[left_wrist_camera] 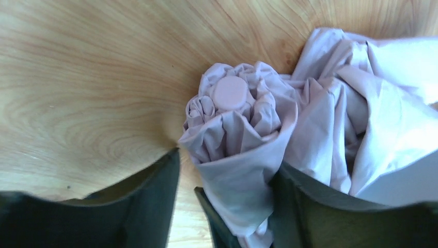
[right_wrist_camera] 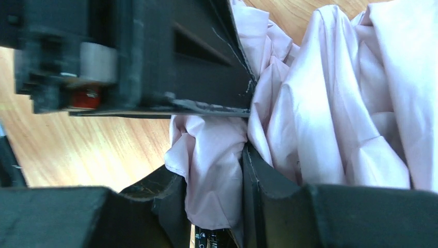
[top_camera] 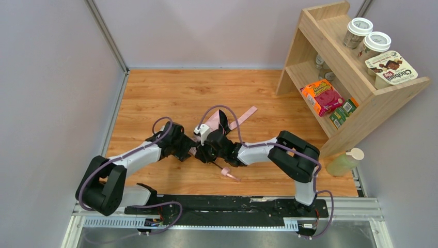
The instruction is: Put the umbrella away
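Your right tool (right_wrist_camera: pixel 214 165) is pinching a fold of the umbrella (left_wrist_camera: pixel 231 92), with pale pink cloth squeezed between its two fingers. Your left tool (left_wrist_camera: pixel 227 165) stands spread around the rolled end. Its right finger (left_wrist_camera: pixel 330 206) touches the cloth, while bare wood shows between the bundle and its left finger (left_wrist_camera: pixel 139 201). Both tools meet over the middle of the bench (top_camera: pixel 155 93), and the umbrella lies there between them. It is collapsed, and the cloth at the capped end is gathered into tight pleats around the round pink cap. To the right of that, the panels billow loose and crumpled, so I'd judge the rolling only partly done. The pink strap (top_camera: pixel 243 118) lies flat on the bench, trailing toward the far right, and is not wrapped round anything. You have yet to tuck in the slack cloth, fasten the strap and carry the bundle off. The wooden shelf (top_camera: pixel 323 10) at the far right looks a likely home, though nothing shows for certain where it belongs. Overall you are roughly midway, with the folding under way and the stowing not begun.
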Tool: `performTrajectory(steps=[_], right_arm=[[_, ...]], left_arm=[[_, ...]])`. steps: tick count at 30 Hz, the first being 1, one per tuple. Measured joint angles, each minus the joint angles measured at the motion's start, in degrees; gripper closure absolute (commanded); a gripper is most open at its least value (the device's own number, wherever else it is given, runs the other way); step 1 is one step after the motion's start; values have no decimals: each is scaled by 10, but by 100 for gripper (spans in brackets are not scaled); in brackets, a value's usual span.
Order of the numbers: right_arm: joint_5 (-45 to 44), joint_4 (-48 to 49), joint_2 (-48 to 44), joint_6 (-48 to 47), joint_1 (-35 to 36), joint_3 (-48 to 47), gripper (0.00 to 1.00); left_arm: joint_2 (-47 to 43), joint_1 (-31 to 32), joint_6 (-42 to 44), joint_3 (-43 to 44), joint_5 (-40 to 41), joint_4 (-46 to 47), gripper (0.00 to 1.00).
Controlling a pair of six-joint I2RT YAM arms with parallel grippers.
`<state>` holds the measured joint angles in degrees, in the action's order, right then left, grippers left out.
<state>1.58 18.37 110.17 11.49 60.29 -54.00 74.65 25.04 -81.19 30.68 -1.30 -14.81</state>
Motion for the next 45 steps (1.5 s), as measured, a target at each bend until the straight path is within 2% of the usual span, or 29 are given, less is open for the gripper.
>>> performTrajectory(steps=[8,12,16,22,26,29,34,45], right_arm=[[147,40,14,63,-63,8,100],[224,43,34,88,-94,-8,100],[312,47,63,122,-130,-29,100],[449,45,117,164,-183,-74,100],[498,30,132,175,-203,-91,100],[524,10,141,177,-212,-105,100],[535,-4,146,183,-216,-116,100],[551,-18,154,200,-221,-132,100]], left_arm=[[-64,-56,84,5,-24,-23,23],[-118,-64,106,14,-36,-26,22],[-199,-64,93,-10,-57,-14,22],[-253,-64,40,-94,-72,7,22],[-230,-64,17,-119,-75,33,21],[-190,-64,5,-125,-78,96,21],[-155,-64,-8,-134,-72,165,21],[-71,-19,-56,-120,-24,200,21]])
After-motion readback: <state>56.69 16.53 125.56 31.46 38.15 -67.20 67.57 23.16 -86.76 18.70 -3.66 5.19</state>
